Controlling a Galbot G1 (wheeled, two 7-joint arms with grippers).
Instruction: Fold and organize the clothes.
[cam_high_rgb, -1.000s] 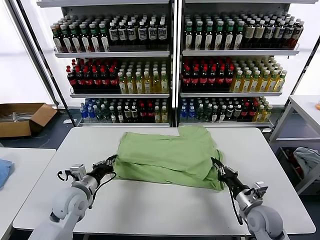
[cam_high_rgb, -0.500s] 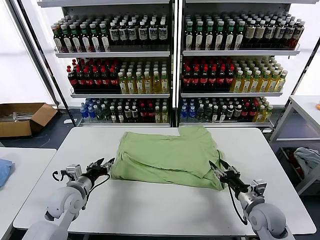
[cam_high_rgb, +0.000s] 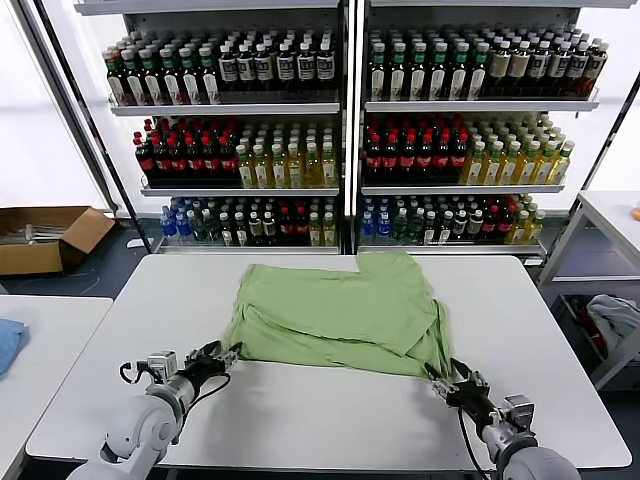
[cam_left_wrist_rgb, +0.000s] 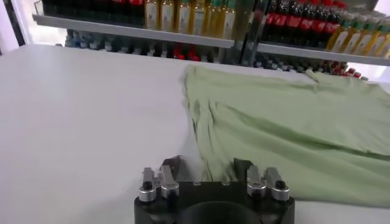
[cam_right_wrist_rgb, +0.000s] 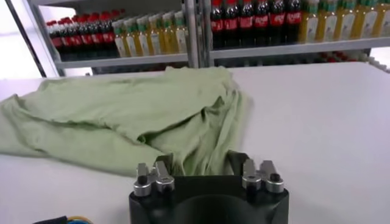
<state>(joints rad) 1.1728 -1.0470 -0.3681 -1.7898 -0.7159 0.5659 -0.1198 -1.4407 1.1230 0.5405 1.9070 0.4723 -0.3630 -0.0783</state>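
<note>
Hovering low at the near left corner of the shirt, the left gripper has its fingers parted and holds nothing; its wrist view shows the cloth's corner reaching in between the tips. The right gripper sits at the shirt's near right corner, fingers likewise spread, cloth between them.

The shirt lies partly folded on the table, toward its far middle, layers doubled over one another. Its long axis runs left to right, with one flap poking toward the shelves at the far right.

The fold looks set down, I judge; a good next grip would pinch all layers at both corners evenly, so neither side drags or skews.
</note>
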